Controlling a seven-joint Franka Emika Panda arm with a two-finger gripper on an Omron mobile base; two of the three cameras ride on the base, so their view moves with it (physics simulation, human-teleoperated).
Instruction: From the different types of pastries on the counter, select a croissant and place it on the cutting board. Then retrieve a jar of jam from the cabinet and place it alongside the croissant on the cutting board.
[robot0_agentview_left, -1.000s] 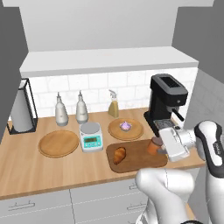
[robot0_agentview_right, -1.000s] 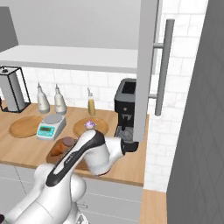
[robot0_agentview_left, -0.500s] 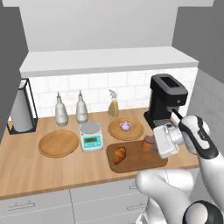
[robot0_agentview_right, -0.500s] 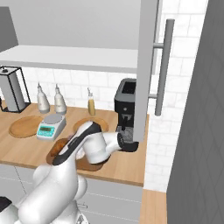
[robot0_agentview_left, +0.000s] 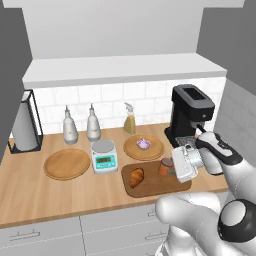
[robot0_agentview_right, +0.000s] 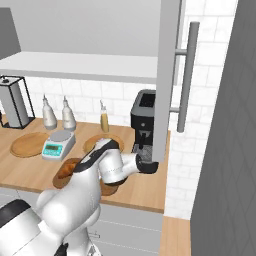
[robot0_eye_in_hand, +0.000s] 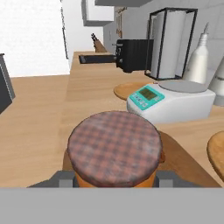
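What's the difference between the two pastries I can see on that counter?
The croissant is golden-brown and crescent-shaped; the frosted round pastry is purple and white. The croissant lies on the dark rectangular cutting board, beside the jar of jam held in the gripper; the frosted pastry sits alone on a lighter round wooden plate further back. Both are small and rest flat.

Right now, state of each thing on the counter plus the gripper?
gripper: shut on the jar of jam
jar of jam: upright, lid on, at the cutting board's right end
croissant: lying on the cutting board, left of the jar
cutting board: flat on the counter
purple-and-white pastry: sitting on a round wooden plate
scale: dish bare
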